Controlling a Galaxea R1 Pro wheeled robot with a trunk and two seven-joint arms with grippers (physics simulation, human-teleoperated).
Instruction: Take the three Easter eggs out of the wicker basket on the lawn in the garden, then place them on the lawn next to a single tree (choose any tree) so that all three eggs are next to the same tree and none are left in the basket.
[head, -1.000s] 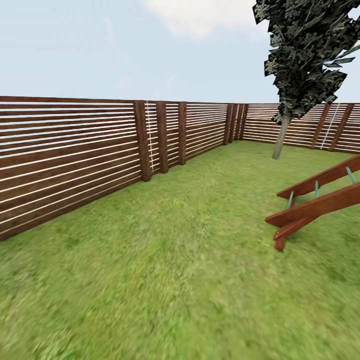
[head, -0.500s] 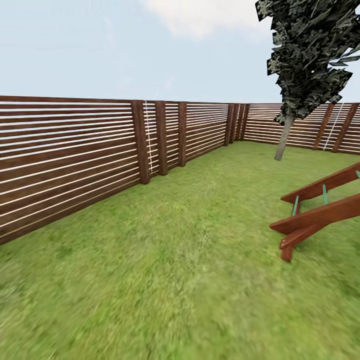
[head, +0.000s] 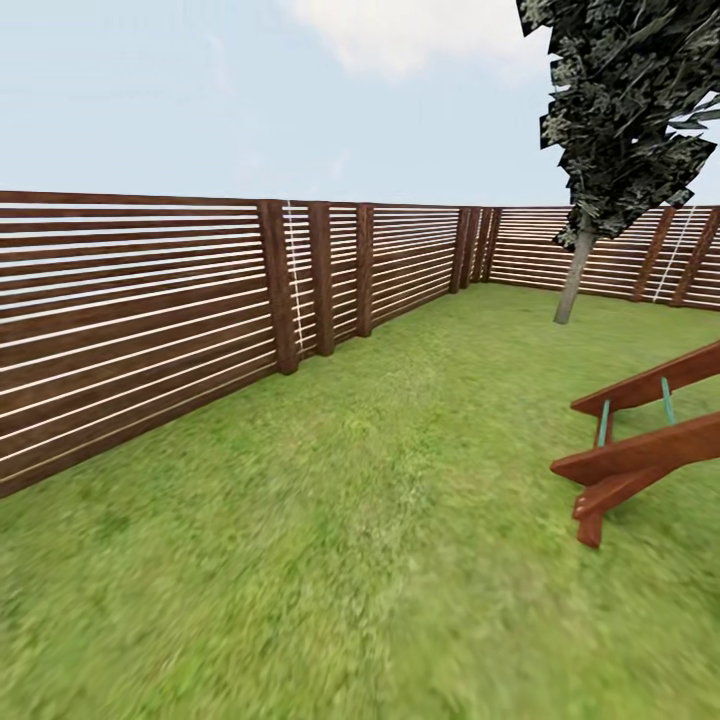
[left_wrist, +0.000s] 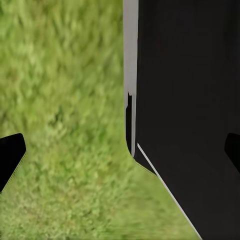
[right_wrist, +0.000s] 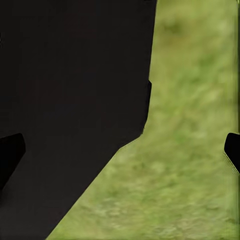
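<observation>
1. Two dark fingertips (left_wrist: 10, 155) of the left gripper (left_wrist: 120, 155) sit at opposite frame edges, spread wide, nothing between them; the lawn (left_wrist: 65, 100) lies beyond, beside a black robot body panel (left_wrist: 190, 100).
2. Right gripper (right_wrist: 120, 150): fingertips (right_wrist: 232, 150) likewise spread, empty, over grass.
3. Head view: lawn (head: 380, 520) bounded by a slatted wooden fence (head: 150, 300); tree (head: 575, 280) at 2 o'clock; red-brown wooden frame (head: 640, 450) at 3 o'clock.

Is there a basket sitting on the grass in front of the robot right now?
No, the head view shows bare lawn, a slatted wooden fence, a tree and a wooden play frame.
</observation>
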